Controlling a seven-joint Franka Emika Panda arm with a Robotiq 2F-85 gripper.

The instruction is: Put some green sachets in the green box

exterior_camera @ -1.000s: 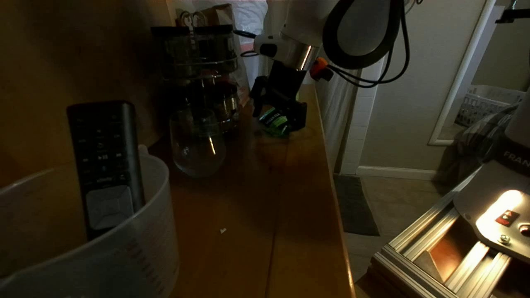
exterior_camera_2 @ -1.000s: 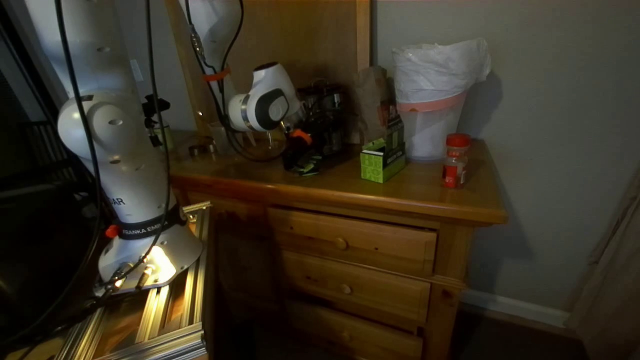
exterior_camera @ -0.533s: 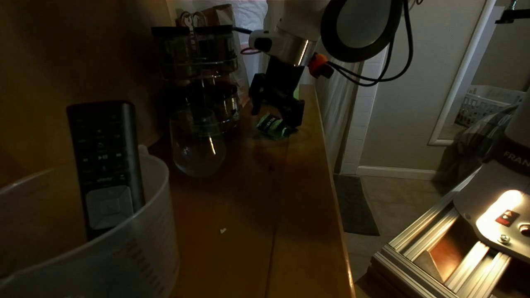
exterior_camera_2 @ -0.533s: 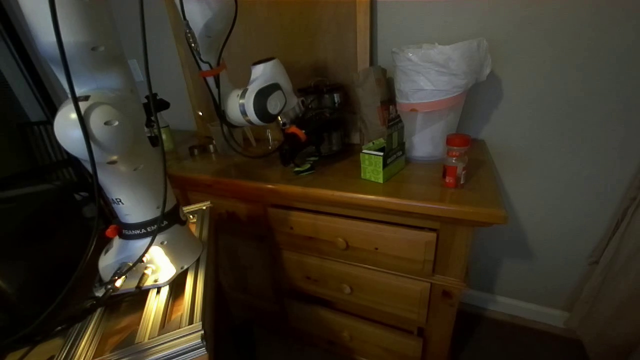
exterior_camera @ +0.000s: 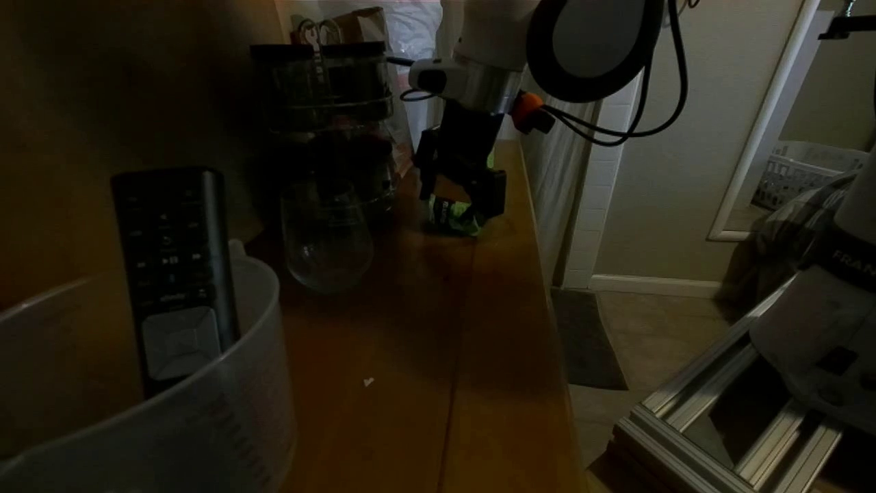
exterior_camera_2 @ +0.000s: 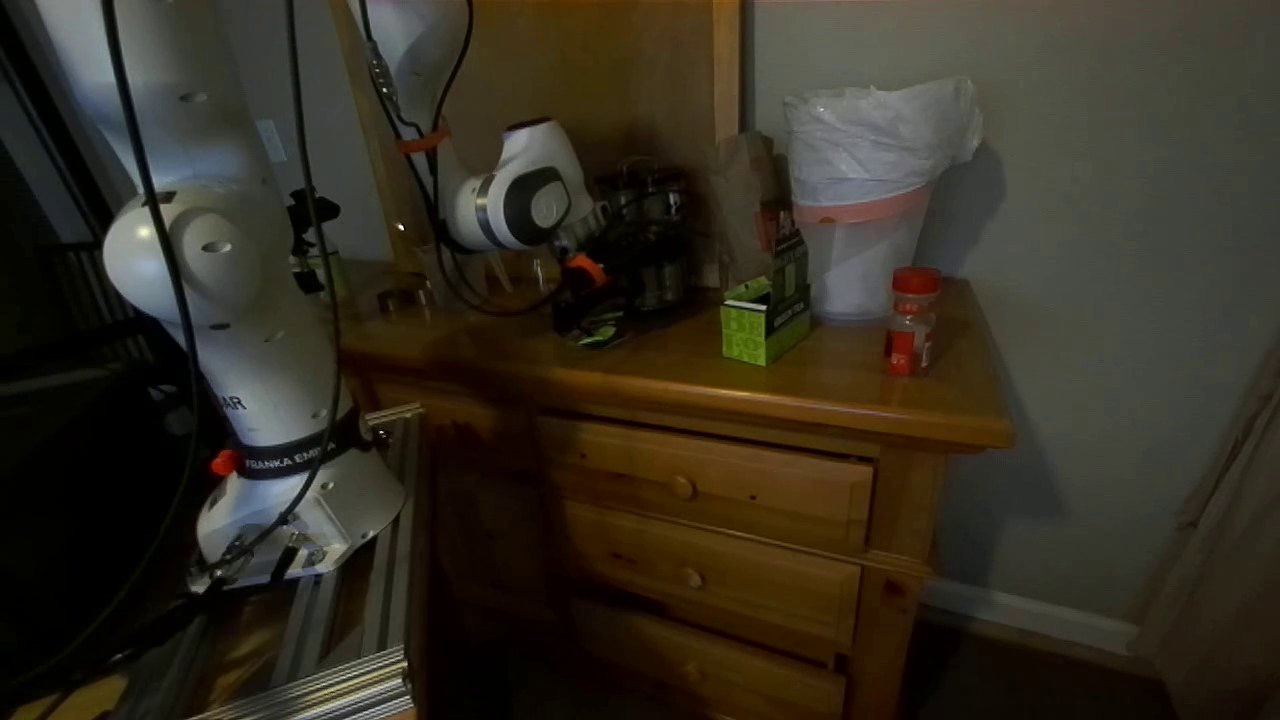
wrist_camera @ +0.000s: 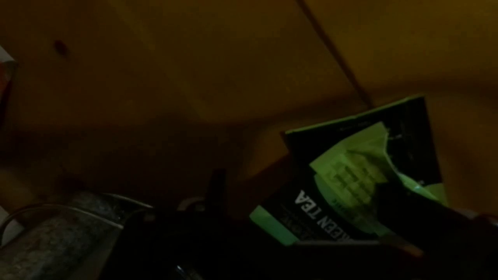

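Box (exterior_camera_2: pixel 745 335) on dresser (exterior_camera_2: pixel 680 385), remote (exterior_camera: pixel 174 260) in tub (exterior_camera: pixel 205 441)

Lighting: dim in all 3 views, darkest in the wrist view. Palest items in an exterior view: white bag (exterior_camera_2: pixel 880 145) and robot arm (exterior_camera_2: pixel 232 250); left edge there near black. Shadows: soft, cast on the grey wall (exterior_camera_2: pixel 1130 280) beside the bag and beside the dresser (exterior_camera_2: pixel 800 397); deeper shade over the dresser's left front. Sheen: muted, along the dresser's top. Gripper (exterior_camera: pixel 458 204): near-black silhouette, detail lost. Jars (exterior_camera: pixel 354 79): sunk in gloom, contents obscure. Wrist view: brown cast, broad shadow band across the wooden surface (wrist_camera: pixel 194 58); green sachets (wrist_camera: pixel 352 182) comparatively pale, some lettering legible; thin glints on a wire (wrist_camera: pixel 79 210).
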